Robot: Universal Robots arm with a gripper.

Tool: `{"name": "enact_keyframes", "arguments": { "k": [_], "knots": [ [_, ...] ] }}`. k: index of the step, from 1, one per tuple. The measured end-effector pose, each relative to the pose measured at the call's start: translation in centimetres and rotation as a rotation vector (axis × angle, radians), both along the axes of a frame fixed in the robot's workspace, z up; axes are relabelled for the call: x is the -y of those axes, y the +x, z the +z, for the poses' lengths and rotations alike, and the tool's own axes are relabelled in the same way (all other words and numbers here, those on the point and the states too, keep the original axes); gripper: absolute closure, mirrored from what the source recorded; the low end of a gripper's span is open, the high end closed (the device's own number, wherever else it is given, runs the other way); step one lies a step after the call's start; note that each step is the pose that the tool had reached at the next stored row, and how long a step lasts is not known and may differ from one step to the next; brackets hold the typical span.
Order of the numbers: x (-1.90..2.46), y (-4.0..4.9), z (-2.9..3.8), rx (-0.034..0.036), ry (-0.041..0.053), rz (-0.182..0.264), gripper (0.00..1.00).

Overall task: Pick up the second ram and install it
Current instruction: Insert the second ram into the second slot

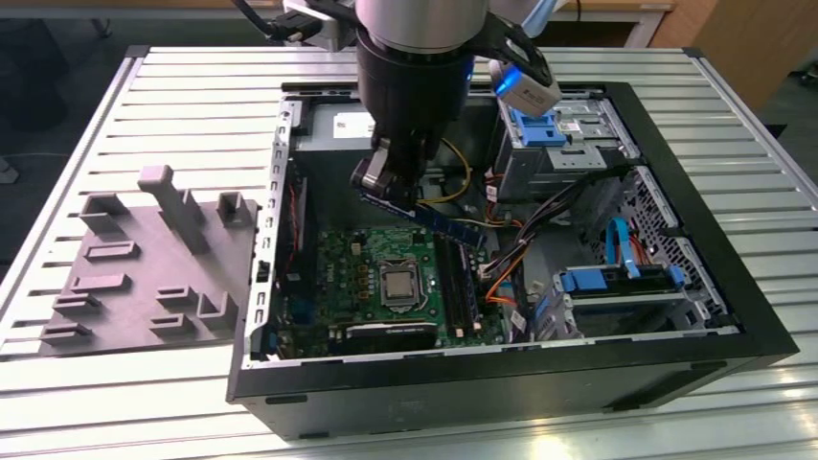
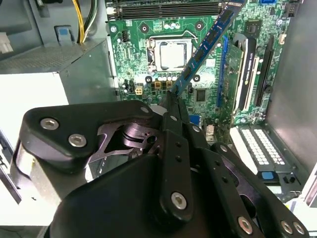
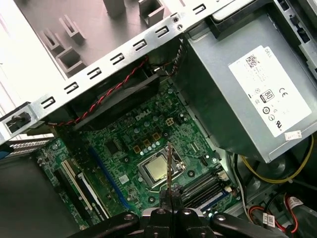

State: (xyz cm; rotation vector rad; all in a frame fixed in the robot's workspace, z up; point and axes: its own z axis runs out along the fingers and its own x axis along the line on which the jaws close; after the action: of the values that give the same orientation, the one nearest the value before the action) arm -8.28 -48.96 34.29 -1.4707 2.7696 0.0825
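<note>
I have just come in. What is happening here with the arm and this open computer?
The robot arm's gripper is shut on the second ram, gripping it at one end. It holds the board tilted in the air inside the open computer case, above the green motherboard. The ram is not yet seated in the black memory slots. A grey holder tray lies on the table at the exterior view's left.

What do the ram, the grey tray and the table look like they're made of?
The ram, held in the shut gripper, looks like circuit board: dark, matte, rows of black chips. The tray is probably plastic: uniform matte grey, blocky posts. The table is likely aluminium: pale slats with a soft sheen.
</note>
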Motion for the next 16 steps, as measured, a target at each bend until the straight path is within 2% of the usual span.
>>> {"name": "enact_keyframes", "arguments": {
  "k": [16],
  "knots": [
    [0.0, 0.0, -0.02, -0.0001, 0.0, -0.132, 0.88]
  ]
}}
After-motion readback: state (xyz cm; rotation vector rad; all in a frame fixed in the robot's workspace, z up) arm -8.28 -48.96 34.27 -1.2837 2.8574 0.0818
